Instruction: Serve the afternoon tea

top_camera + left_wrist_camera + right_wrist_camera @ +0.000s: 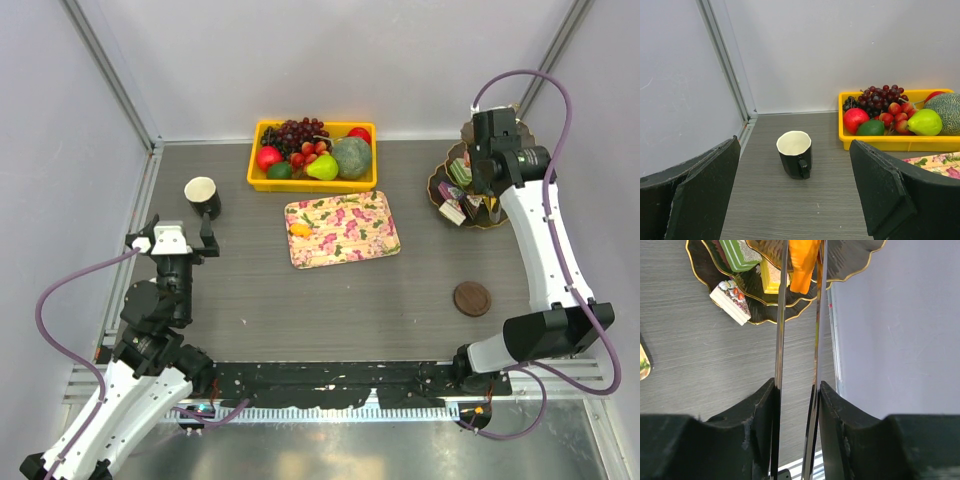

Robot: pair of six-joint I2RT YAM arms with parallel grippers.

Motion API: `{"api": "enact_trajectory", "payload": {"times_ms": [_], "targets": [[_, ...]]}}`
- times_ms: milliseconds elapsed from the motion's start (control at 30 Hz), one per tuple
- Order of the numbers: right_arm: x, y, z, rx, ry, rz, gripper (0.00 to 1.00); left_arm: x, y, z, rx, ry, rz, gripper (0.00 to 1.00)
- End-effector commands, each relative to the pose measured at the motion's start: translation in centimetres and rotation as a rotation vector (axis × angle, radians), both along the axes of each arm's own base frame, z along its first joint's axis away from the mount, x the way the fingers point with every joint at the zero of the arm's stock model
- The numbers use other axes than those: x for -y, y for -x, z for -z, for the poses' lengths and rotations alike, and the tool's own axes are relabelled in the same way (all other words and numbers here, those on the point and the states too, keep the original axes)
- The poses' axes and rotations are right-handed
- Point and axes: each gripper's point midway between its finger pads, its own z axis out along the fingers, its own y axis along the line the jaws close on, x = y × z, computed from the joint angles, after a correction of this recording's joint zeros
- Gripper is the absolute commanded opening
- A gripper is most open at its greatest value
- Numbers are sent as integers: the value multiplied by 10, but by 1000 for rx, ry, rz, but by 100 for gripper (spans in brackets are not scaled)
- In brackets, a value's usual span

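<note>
A black cup (203, 193) with a cream inside stands at the far left; in the left wrist view the cup (795, 152) is ahead of my open, empty left gripper (800, 200) (175, 234), apart from it. My right gripper (497, 130) (797, 405) is shut on metal tongs (780, 340). The tongs pinch an orange pastry (803, 262) above the dark gold-rimmed stand (850, 260) (438, 190). Cake pieces lie on the stand: a white one (730, 301), a green one (740, 252), a yellow one (769, 280). Another orange pastry (300, 230) lies on the floral tray. The light-blue cup is out of view.
A yellow bin (262, 180) (890, 142) of large fruit stands at the back centre. The floral tray (350, 232) lies mid-table. A round brown coaster (472, 298) lies at the front right. Enclosure walls stand close on the left, back and right.
</note>
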Motion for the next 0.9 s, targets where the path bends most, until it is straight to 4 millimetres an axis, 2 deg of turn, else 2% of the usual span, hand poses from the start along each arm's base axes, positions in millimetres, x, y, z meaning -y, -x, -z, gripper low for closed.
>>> {"api": "enact_trajectory", "payload": {"times_ms": [0,167,400,667,867], "targets": [[2,-12,-1,45,-16,13,43,-2,5,-16,52,32,3,99],[1,-12,2,42,-20,9,44,-2,5,-15,49,30,3,99],[-6,-15,-5,72,-54,-16,45,-3,5,-16,52,31,2,99],[-14,-8,-44,201,-104,-63,52,-2,4,-14,48,28,3,99],[-20,1,-63,264,-126,-95,53,-2,4,-14,45,27,3,99]]}}
